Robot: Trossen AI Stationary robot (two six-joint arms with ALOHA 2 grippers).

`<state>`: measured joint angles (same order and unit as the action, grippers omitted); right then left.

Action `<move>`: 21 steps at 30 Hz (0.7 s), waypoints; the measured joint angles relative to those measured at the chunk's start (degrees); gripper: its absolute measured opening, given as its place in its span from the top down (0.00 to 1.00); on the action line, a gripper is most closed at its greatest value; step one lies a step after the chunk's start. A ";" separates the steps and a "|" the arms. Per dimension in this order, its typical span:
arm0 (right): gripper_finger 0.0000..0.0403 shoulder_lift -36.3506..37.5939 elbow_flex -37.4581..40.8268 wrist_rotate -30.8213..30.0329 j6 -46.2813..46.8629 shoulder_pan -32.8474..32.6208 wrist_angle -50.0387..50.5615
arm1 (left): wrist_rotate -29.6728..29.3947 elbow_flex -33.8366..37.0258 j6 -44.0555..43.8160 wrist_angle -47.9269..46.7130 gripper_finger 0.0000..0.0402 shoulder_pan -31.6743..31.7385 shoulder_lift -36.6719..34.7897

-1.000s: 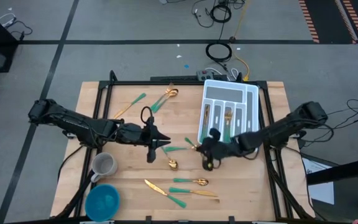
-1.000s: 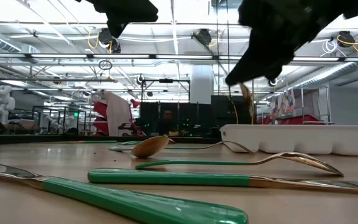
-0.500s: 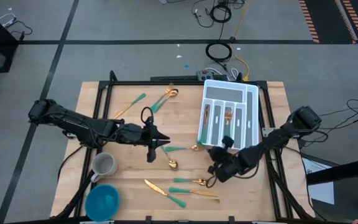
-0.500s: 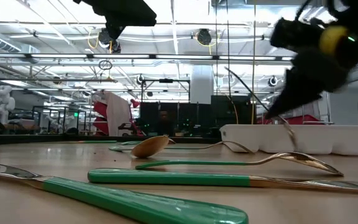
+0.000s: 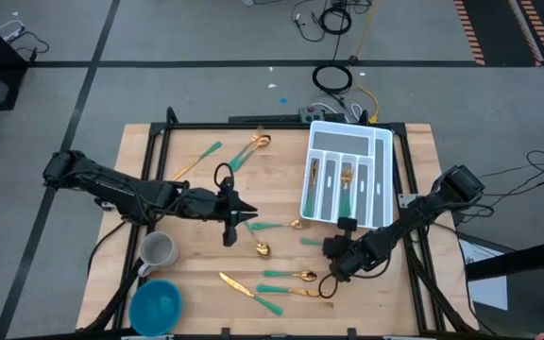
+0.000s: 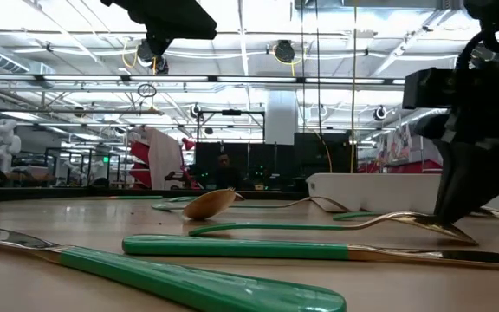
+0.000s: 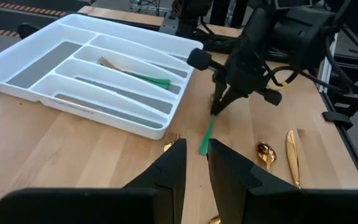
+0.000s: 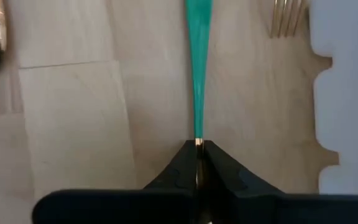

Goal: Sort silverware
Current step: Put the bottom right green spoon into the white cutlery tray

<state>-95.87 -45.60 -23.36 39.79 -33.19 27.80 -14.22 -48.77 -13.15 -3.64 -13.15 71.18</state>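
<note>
Near the front right of the wooden desk (image 5: pixel 140 161), just in front of the white compartmented tray (image 5: pixel 382 142), the right gripper (image 5: pixel 334 268) is down at the desk surface with its fingers pressed together. Its wrist view shows the two dark fingertips (image 8: pixel 197 163) meeting on the gold neck of a teal-handled utensil (image 8: pixel 197 68), which lies flat on the wood and points away from the gripper. Whether they truly pinch it or only rest over it is hard to judge from that close view. A gold fork head (image 8: pixel 284 15) lies beside the handle, next to the tray's edge.

The left gripper (image 5: pixel 244 218) hangs above the middle of the desk, well clear of the wood, its fingers (image 7: pixel 173 165) only narrowly parted and holding nothing.

Silverware is spread over the desk. A spoon (image 5: pixel 291 276) and two knives (image 5: pixel 253 293) lie along the front edge, just beside the right gripper. A small gold spoon (image 5: pixel 263 250) sits near the centre, with a teal-handled piece (image 5: pixel 274 227) behind it, under the left gripper's tip. Three more pieces (image 5: pixel 239 151) lie at the back left of the desk. Inside the tray, several pieces (image 5: pixel 346 179) already rest in the long compartments; the left wrist view shows a fork (image 7: pixel 132 71) in one of them.

A grey mug (image 5: pixel 159 251) and a blue bowl (image 5: pixel 156 306) stand at the front left corner.
</note>
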 joint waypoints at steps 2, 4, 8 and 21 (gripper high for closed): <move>0.95 -0.05 0.01 0.77 0.00 -0.21 -0.71 | -0.02 0.00 -0.02 -0.17 0.82 0.00 0.00; 0.91 0.21 0.06 1.97 0.04 -0.37 -2.47 | -0.02 0.00 0.00 -0.59 0.82 0.00 0.00; 0.79 2.37 -0.76 5.66 0.24 -0.80 -4.32 | -0.02 0.00 0.00 -0.64 0.82 0.00 0.00; 0.53 5.24 -10.16 7.25 7.27 -5.00 9.25 | -0.11 0.02 -0.04 -3.21 0.82 0.00 0.00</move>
<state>-90.63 -55.77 -16.11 47.07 -38.19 37.05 -14.33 -48.75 -13.19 -6.85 -13.15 71.18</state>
